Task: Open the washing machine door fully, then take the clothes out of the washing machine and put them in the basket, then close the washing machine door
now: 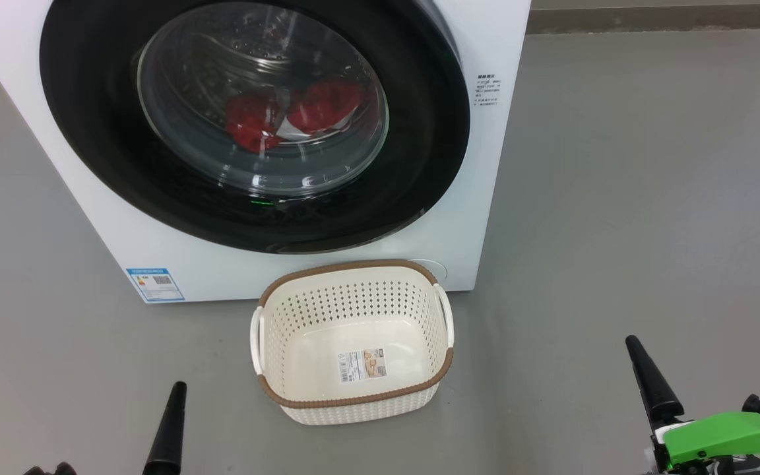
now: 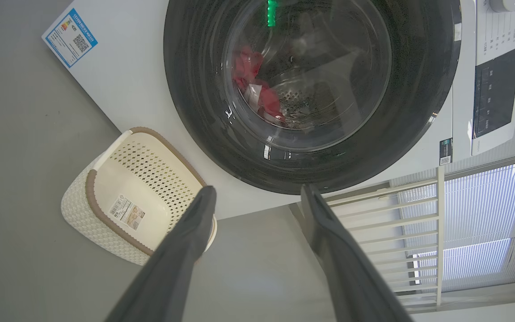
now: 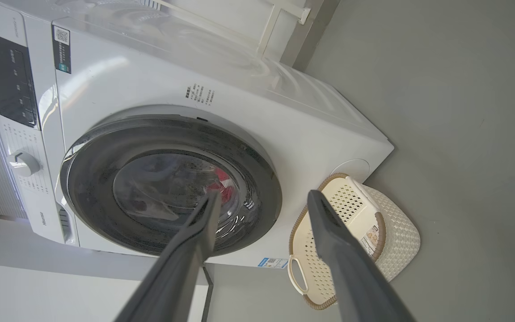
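The washing machine [image 1: 492, 198] stood on the grey floor [image 1: 650, 198] at the far side of the scene, its white front turned toward the robot. The washing machine door [image 1: 90, 132], a wide glossy black ring around a bulging glass window, lay shut flat against that front. Through the glass the clothes [image 1: 258, 122] showed as red bunches with a little white among them, lying low inside the steel drum. A small blue label sticker [image 1: 155, 284] sat at the lower left corner of the front. A dark control panel [image 3: 9, 76] and a round knob [image 3: 23, 163] ran along the top of the machine.

The basket [image 1: 353, 269] stood upright on the floor just in front of the machine, below the lower right part of the door. Its far brown rim was close against the white front, though whether the two touched could not be told. A paper label [image 1: 361, 365] was stuck to its bare bottom.

The left claw [image 2: 258, 190] hung at the near left, its two dark fingers spread wide and gripping nothing. The right claw [image 3: 264, 194] hung at the near right, spread just as wide and free, with a bright green part [image 1: 723, 439] behind its fingers. Both pointed toward the machine and were well apart from the door and the basket
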Tool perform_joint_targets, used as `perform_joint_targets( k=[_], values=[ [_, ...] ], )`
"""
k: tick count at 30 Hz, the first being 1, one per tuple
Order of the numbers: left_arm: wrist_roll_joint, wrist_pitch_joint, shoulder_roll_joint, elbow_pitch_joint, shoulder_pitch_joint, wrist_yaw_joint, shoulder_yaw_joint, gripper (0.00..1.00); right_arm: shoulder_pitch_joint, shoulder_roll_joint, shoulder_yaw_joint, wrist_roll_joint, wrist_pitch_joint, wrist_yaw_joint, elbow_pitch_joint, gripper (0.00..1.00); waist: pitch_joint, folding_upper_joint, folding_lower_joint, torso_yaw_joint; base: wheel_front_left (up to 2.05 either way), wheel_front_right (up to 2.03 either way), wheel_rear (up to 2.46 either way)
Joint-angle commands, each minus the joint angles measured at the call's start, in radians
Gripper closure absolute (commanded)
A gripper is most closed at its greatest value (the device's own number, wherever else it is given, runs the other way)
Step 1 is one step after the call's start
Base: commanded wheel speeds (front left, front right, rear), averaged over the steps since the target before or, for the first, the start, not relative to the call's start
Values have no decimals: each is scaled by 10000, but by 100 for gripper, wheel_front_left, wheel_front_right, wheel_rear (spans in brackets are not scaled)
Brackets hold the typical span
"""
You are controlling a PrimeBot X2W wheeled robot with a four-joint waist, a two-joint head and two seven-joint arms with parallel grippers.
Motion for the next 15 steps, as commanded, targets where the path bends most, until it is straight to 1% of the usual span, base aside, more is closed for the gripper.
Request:
perform_joint_targets(
  k=[1, 6, 15],
  values=[
    [474, -143, 153, -380, -80, 72, 42, 0, -292, -181, 151, -429, -121, -1, -279, 0, 6, -1, -1, 3, 0, 0, 0],
    [1064, -261, 159, -475, -32, 157, -43, 0, -298, -256, 297, -1056, -240, -1, -273, 0, 22, -1, -1, 5, 0, 0, 0],
    [2550, -525, 173, -719, 47, 309, -219, 0, -302, -351, 557, -2243, -505, -2, -269, 0, 65, -1, -1, 8, 0, 0, 0]
  ],
)
